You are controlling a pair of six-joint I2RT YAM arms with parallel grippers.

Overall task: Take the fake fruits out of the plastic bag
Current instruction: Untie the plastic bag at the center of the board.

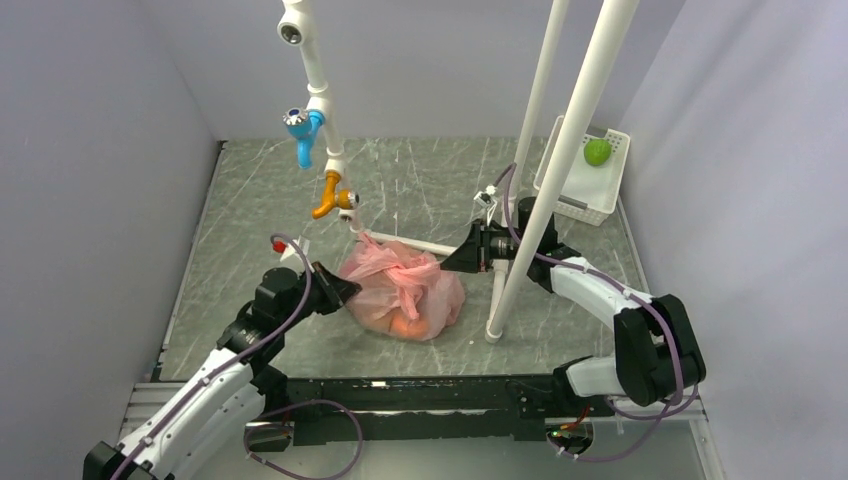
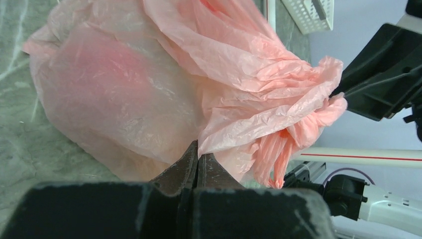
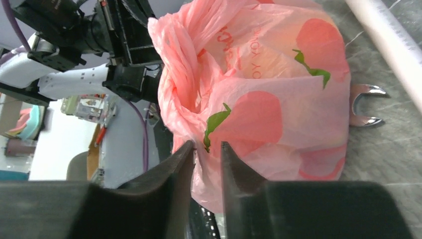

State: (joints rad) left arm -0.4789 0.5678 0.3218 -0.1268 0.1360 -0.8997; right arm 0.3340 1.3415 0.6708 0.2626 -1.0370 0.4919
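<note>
My left pincer [image 1: 338, 290] meets the plastic bag [image 1: 420, 285] at its 9 o'clock in the top view, and my right pincer [image 1: 452, 260] meets it at its 2 o'clock. The bag lies mid-table [image 1: 250, 200]. One orange fruit [image 1: 405, 326] glows through the film at 6 o'clock, and none is out. One white basket [image 1: 575, 190], far off at 2 o'clock, holds one lime-green fruit [image 1: 597, 152].

In the left wrist view my left jaws are closed tight on a fold of film. The bunched handles run to 3 o'clock, towards my right pincer.

In the right wrist view my right jaws stand partly open, with the bunched film beyond them. One spanner [image 3: 366, 104] pokes out at the bag's 3 o'clock.

I judge this the opening step. Next I should close my right jaws on the film, then draw both holds apart, gently, since thin film tears. There is one bag; the fruit inside I cannot count.
</note>
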